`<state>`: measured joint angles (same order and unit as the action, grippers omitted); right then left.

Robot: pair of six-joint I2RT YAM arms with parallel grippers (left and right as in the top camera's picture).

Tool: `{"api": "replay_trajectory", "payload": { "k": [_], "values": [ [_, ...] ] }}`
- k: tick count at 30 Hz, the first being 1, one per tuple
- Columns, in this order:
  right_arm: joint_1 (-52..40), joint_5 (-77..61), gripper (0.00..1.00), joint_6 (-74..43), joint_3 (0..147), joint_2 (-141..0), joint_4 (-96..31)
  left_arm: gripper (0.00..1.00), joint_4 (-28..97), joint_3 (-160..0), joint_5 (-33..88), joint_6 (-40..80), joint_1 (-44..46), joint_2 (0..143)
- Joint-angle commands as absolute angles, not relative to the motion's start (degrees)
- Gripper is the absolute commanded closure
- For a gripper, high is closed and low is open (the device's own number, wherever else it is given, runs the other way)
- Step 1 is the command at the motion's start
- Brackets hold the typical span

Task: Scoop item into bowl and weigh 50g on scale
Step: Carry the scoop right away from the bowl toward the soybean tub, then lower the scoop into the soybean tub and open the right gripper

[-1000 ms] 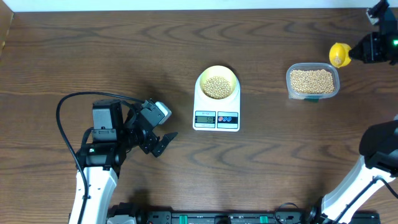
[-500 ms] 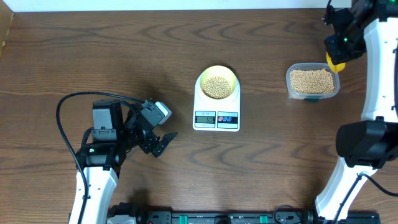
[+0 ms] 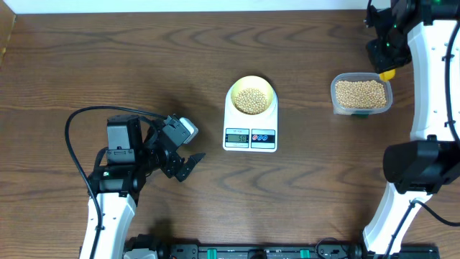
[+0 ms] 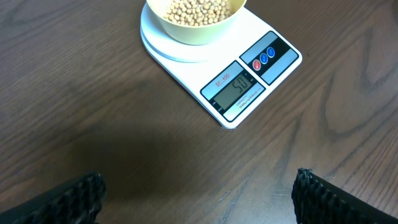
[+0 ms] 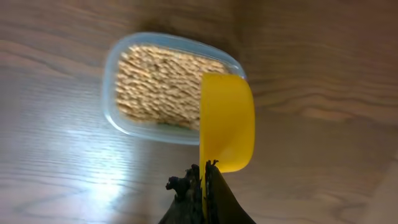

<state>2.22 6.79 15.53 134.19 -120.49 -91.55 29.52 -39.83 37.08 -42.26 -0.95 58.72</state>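
Note:
The pale yellow bowl [image 3: 251, 97] holds tan beans [image 3: 250, 100] and stands on the white scale [image 3: 250, 133]. In the left wrist view the scale [image 4: 255, 68] shows its display reading 50, with the bowl [image 4: 196, 22] above it. My left gripper [image 3: 188, 165] is open and empty, left of the scale; its fingertips frame the bare table [image 4: 196, 199]. My right gripper [image 3: 381, 54] is shut on the yellow scoop [image 3: 388, 73] above the far right of the clear tub. In the right wrist view the scoop [image 5: 227, 127] hangs over the tub's edge, held by the gripper [image 5: 205, 177].
A clear plastic tub [image 3: 361, 94] full of beans stands right of the scale; it also shows in the right wrist view [image 5: 161, 87]. A black cable [image 3: 79, 122] loops by the left arm. The right arm [image 3: 424, 108] runs down the right edge.
My right gripper with the scoop has swung from the far right edge leftward over the tub's far right corner. The left arm, bowl and scale have not moved.

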Motion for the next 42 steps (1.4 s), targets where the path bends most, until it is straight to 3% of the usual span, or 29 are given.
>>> {"api": "replay_trajectory", "payload": {
  "k": [1, 8, 15, 25, 26, 27, 29, 32, 36, 42],
  "values": [
    [5.9, 0.0, 0.99, 3.7, 134.8, -119.4, -91.3, 0.02, 29.5, -40.1, 36.8, -42.8, -0.8, 58.7],
    [14.2, -16.9, 0.99, -10.0, 132.1, -119.4, -89.6, 0.02, 29.5, -40.1, 36.8, -42.8, -0.8, 58.7],
    [16.6, -26.5, 0.99, -14.8, 121.7, -119.4, -81.3, 0.02, 29.5, -40.1, 36.8, -42.8, -0.8, 58.7],
    [16.6, -27.6, 0.98, -18.2, 109.7, -119.4, -72.2, 0.02, 29.5, -40.1, 36.8, -42.8, -0.8, 58.7],
    [16.6, -27.5, 0.94, -18.1, 109.2, -119.4, -72.4, 0.02, 29.5, -40.1, 36.8, -42.8, -0.8, 58.7],
    [16.6, -27.5, 0.84, -17.7, 109.0, -119.4, -73.0, 0.02, 29.5, -40.1, 36.8, -42.8, -0.8, 58.7],
    [16.5, -27.4, 0.4, -16.6, 109.0, -119.4, -74.3, 0.02, 29.5, -40.1, 36.8, -42.8, -0.8, 58.7],
    [16.5, -27.3, 0.18, -14.4, 109.0, -119.4, -76.4, 0.02, 29.5, -40.1, 36.8, -42.8, -0.8, 58.7],
    [16.6, -24.8, 0.03, -13.1, 109.0, -119.4, -80.2, 0.03, 29.5, -40.1, 36.8, -42.8, -0.8, 58.7],
    [18.0, -23.4, 0.01, -9.7, 109.3, -119.3, -85.2, 0.03, 29.5, -40.1, 36.8, -42.8, -0.8, 58.7]
  ]
}}
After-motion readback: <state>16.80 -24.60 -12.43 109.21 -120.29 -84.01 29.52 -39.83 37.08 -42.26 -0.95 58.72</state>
